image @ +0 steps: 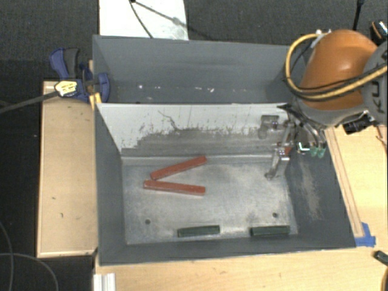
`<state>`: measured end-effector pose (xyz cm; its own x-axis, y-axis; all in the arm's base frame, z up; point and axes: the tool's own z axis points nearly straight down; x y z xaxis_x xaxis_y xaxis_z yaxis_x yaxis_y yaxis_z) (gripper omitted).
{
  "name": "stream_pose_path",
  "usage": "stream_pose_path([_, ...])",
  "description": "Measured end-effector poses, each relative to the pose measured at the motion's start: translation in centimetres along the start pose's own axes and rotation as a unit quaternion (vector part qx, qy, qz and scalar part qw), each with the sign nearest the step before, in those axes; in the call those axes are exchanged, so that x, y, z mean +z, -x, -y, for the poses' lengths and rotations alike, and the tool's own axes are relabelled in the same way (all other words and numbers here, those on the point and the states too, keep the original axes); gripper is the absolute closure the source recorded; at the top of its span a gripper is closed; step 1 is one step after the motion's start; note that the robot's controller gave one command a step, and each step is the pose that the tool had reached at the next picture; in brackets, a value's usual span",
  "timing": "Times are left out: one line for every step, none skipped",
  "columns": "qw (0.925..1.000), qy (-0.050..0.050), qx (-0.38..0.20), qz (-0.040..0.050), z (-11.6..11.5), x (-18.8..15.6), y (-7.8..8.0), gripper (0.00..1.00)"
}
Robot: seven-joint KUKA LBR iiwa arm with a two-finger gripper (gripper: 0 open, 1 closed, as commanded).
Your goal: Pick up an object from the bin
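Camera view: I look down into the grey bin (200,71); the arm comes in over the right side of the bin.
Gripper (274,165): it hangs low in the back right corner of the bin, close to the back wall and just above the floor.
Gripper state: I cannot tell if it is apart or together, the tip is too small and dark to read.
Cover (336,68): orange and round, above the right rim of the bin, with cables (297,47) looped around it.
Upper stick (179,168): red-brown and flat, on the bin floor left of the middle, slanting up toward the back wall.
Lower stick (174,188): same colour, just in front of the upper one, almost level. Their left ends come close, and I cannot tell if they touch.
Left bar (198,230): dark green, lying along the front wall of the bin, near its middle.
Right bar (270,230): dark green, along the same wall, toward the front right corner.
Things to pick: both sticks and both bars lie on the bin floor, apart from the gripper.
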<state>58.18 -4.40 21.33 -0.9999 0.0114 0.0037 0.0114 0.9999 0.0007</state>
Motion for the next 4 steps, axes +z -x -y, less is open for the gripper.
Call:
stream_pose_path([0.9988,0.001,0.049,-0.0004,-5.7,7.1,-0.9,0.0])
stream_pose_path([0.9986,0.001,-0.054,0.0002,-13.6,14.5,-4.0,0.0])
stream_pose_path([0.9986,0.0,-0.052,0.0027,-13.3,14.3,-3.8,1.0])
stream_pose_path([0.9985,0.0,-0.054,0.008,-13.4,-2.9,-1.5,1.0])
